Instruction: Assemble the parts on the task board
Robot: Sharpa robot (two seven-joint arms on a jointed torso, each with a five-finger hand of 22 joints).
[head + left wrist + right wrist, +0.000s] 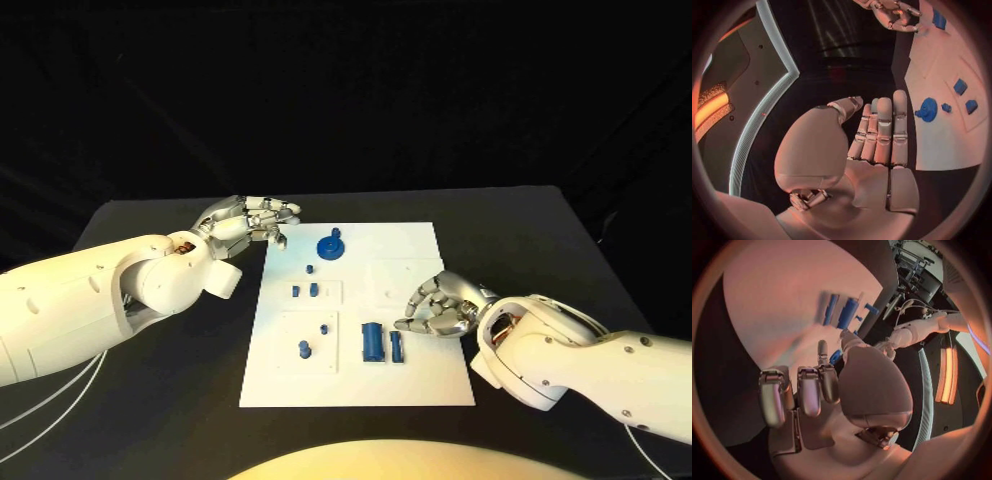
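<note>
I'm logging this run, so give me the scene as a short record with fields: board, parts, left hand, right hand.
board: white task board, flat on the black table
parts: blue; round part with a stem at the far end, tall block and thin bar near the right hand, small pieces between
left hand: at the board's far left corner, holds nothing, fingers straight and together
right hand: over the board's right edge, fingers curled, nothing seen in it

Lying flat mid-table: white rectangular task board [411,385], long side running away from the robot. Standing near its far edge: round blue part [332,245] with an upright stub. Sitting around the middle: small blue parts [303,291]. Lying near the front: two long blue parts [374,342], side by side.
</note>
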